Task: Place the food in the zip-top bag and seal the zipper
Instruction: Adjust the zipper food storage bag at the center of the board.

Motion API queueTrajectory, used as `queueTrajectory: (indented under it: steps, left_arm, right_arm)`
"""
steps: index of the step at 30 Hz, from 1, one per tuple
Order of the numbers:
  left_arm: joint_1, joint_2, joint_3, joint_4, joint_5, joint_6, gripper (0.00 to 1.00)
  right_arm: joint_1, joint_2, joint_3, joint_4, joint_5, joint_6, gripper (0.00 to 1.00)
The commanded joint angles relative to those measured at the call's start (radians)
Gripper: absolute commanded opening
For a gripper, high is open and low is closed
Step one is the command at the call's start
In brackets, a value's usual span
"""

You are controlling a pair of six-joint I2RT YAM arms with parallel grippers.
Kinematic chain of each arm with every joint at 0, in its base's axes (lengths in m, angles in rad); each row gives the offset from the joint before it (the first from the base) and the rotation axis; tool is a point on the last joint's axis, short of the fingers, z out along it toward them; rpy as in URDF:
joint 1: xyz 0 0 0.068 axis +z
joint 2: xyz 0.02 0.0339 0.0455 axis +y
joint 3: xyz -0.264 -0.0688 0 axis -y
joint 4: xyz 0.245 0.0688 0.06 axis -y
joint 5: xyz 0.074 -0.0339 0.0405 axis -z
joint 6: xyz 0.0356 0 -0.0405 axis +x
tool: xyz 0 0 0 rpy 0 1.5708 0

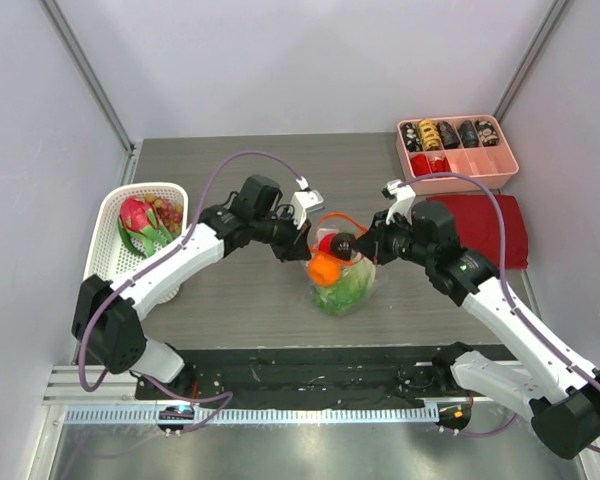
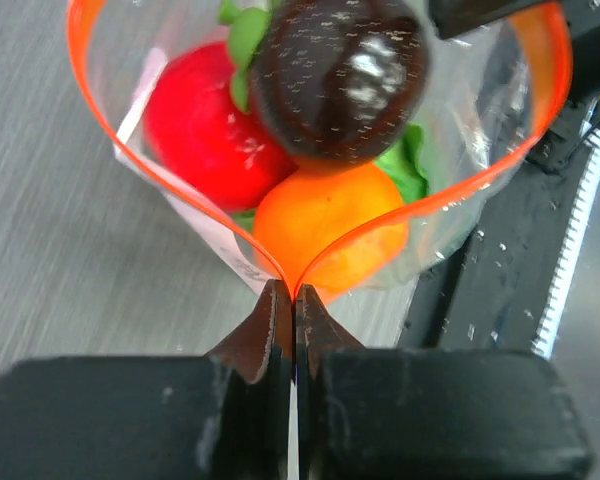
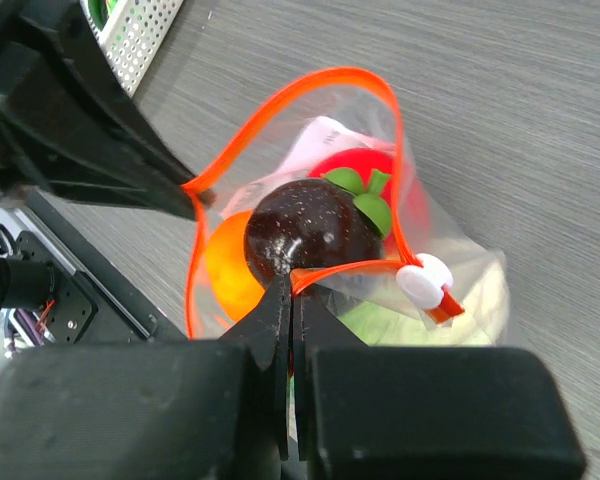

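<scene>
1. At the middle of the worktop [image 1: 230, 300], the zip-top bag [image 1: 368, 277] stands mouth-up between the two arms, with its zipper [image 3: 325, 78] spread into an open loop.
2. The lettuce head [image 1: 342, 293] lies at the bottom of the bag. The orange fruit [image 2: 330, 225] and the red fruit [image 2: 205, 130] rest above it. All three are inside, so the filling looks done.
3. A dark round fruit [image 3: 300, 235] with a green calyx sits highest. In the right wrist view it seems about level with the rim, though I cannot tell whether it is fully below the strip.
4. The left gripper [image 2: 287, 290] has its fingers pressed together on the zipper, pinching one end of the loop.
5. The right gripper [image 3: 292, 275] is likewise clamped on the zipper at the opposite side, just beside the white slider [image 3: 427, 283].
6. The step in hand, as I judge it, is the turn from filling to sealing. The mouth gapes wide and no stretch of the strip looks mated.
7. The next move probably calls for drawing the two pinch points apart, so the strip's two sides come flat against each other. The slider then has to run along the strip's whole length.
8. The dark fruit would likely have to settle lower first, or it may hold the sides apart.
</scene>
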Motion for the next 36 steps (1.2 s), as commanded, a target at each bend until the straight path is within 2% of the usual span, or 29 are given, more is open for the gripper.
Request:
queueTrajectory:
  steps: [1, 6, 9, 10, 12, 14, 15, 16, 17, 18, 19, 22, 26, 30, 32, 36]
  left_arm:
    - [-0.004, -0.065, 0.153, -0.146, -0.018, 0.078, 0.00]
    - [-0.004, -0.194, 0.175, -0.178, -0.126, 0.177, 0.00]
    - [-0.006, -0.197, 0.162, -0.261, -0.156, 0.237, 0.00]
    - [-0.004, -0.209, 0.155, -0.241, -0.179, 0.226, 0.00]
    - [-0.013, -0.217, 0.142, -0.269, -0.134, 0.273, 0.00]
    - [-0.006, -0.240, 0.095, -0.205, -0.186, 0.252, 0.00]
    - [0.007, -0.243, 0.084, -0.195, -0.161, 0.291, 0.00]
    - [0.014, -0.243, 0.079, -0.206, -0.148, 0.307, 0.00]
    - [0.031, -0.241, 0.067, -0.211, -0.138, 0.312, 0.00]
    - [0.054, -0.244, 0.055, -0.205, -0.090, 0.319, 0.00]
    - [0.085, -0.246, 0.044, -0.201, -0.042, 0.325, 0.00]
    - [0.160, -0.243, 0.023, -0.209, 0.037, 0.393, 0.00]
    - [0.232, -0.258, -0.020, -0.186, 0.107, 0.496, 0.00]
    - [0.278, -0.234, -0.036, -0.184, 0.165, 0.540, 0.00]
    - [0.301, -0.231, -0.036, -0.192, 0.213, 0.562, 0.00]
    - [0.321, -0.266, -0.098, -0.130, 0.239, 0.611, 0.00]
  right_arm:
    - [-0.002, -0.063, 0.025, 0.041, 0.050, 0.011, 0.01]
    - [-0.004, -0.100, 0.051, -0.045, 0.196, 0.026, 0.01]
    - [-0.002, -0.121, 0.045, -0.066, 0.205, 0.020, 0.02]
    - [-0.002, -0.120, 0.042, -0.069, 0.201, 0.020, 0.06]
    - [-0.004, -0.114, 0.040, -0.071, 0.172, 0.020, 0.11]
    - [-0.002, -0.109, 0.036, -0.048, 0.135, 0.022, 0.22]
    - [-0.002, -0.101, 0.037, -0.043, 0.123, 0.013, 0.27]
    - [-0.002, -0.097, 0.043, -0.043, 0.118, 0.005, 0.40]
    - [-0.002, -0.094, 0.045, -0.043, 0.119, -0.007, 0.45]
    - [-0.004, -0.097, 0.047, -0.048, 0.121, -0.050, 0.51]
    - [-0.002, -0.103, 0.042, -0.067, 0.130, -0.072, 0.62]
    - [-0.002, -0.147, 0.022, -0.120, 0.098, -0.254, 0.79]
    - [-0.002, -0.291, -0.080, -0.128, 0.068, -0.521, 0.86]
    - [-0.004, -0.460, -0.297, 0.022, 0.014, -0.693, 0.86]
    - [-0.002, -0.537, -0.430, 0.186, -0.017, -0.728, 0.87]
    - [-0.004, -0.517, -0.570, 0.460, -0.068, -0.693, 0.87]
